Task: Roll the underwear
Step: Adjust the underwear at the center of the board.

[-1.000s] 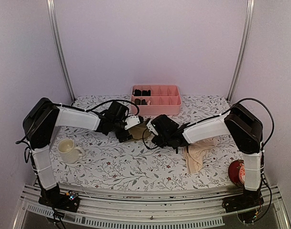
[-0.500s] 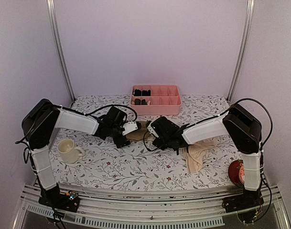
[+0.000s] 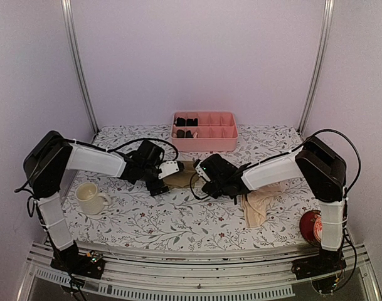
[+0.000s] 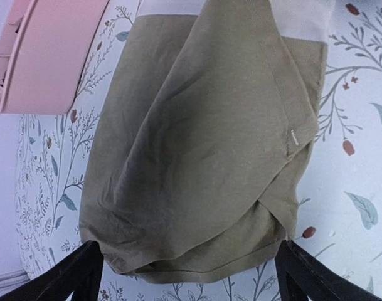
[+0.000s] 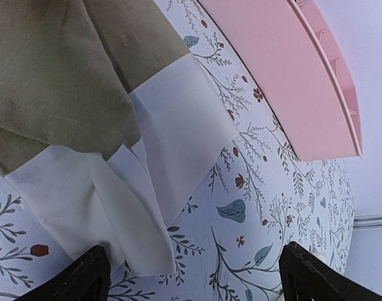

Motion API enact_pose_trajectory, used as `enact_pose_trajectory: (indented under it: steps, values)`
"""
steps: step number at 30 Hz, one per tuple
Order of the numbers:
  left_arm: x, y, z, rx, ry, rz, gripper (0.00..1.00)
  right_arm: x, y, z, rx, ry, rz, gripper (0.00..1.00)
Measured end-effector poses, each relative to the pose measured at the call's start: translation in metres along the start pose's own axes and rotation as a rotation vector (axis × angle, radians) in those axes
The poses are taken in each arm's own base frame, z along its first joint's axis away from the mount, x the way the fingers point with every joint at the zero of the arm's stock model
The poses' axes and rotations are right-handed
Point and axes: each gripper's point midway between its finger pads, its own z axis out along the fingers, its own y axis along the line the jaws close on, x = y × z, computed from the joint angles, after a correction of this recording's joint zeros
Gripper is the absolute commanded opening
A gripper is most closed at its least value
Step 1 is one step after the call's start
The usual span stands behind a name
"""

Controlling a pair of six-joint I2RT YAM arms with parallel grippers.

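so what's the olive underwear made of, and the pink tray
The olive underwear looks like thin matte fabric, possibly cotton: soft creases and folded layers. The pink tray looks like moulded plastic: smooth, even colour, thin rigid walls.

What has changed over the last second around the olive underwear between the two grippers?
The left gripper has drawn back a little toward its own left, so more of the olive-brown underwear shows between the grippers. The right gripper has barely shifted. Both remain open and hold nothing. The peach underwear, the mug and the pink tray stayed put.
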Motion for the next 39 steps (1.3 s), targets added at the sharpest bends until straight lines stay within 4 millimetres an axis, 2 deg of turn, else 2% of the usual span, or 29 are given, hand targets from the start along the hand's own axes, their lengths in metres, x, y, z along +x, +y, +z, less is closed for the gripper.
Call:
enact_pose_trajectory:
  steps: [3, 6, 9, 12, 16, 22, 28, 36, 39]
  values:
    - [-0.009, 0.001, -0.012, 0.018, -0.035, 0.002, 0.98, 0.000, 0.000, 0.000, -0.002, 0.000, 0.003, 0.96]
    - [-0.028, 0.004, -0.025, 0.022, -0.093, 0.010, 0.98, 0.001, 0.000, 0.000, -0.004, 0.000, 0.004, 0.96]
    - [-0.049, -0.002, -0.030, 0.039, -0.139, 0.027, 0.95, 0.003, 0.000, -0.001, -0.009, -0.001, 0.009, 0.96]
    - [-0.066, -0.013, -0.030, 0.067, -0.164, 0.041, 0.90, 0.004, 0.000, -0.002, -0.013, -0.001, 0.016, 0.96]
    - [-0.084, -0.027, -0.015, 0.112, -0.165, 0.048, 0.83, 0.005, 0.001, -0.003, -0.016, -0.003, 0.023, 0.96]
    - [-0.083, -0.042, 0.001, 0.180, -0.134, 0.039, 0.75, 0.007, 0.001, -0.004, -0.019, -0.005, 0.031, 0.96]
    - [-0.086, -0.041, 0.003, 0.178, -0.135, 0.027, 0.71, 0.008, -0.001, -0.003, -0.021, -0.003, 0.036, 0.96]
    - [-0.085, -0.042, 0.004, 0.179, -0.151, -0.008, 0.75, 0.009, 0.000, -0.003, -0.020, -0.006, 0.039, 0.96]
    - [-0.071, -0.041, 0.001, 0.201, -0.159, -0.062, 0.74, 0.009, 0.000, -0.003, -0.020, -0.009, 0.042, 0.96]
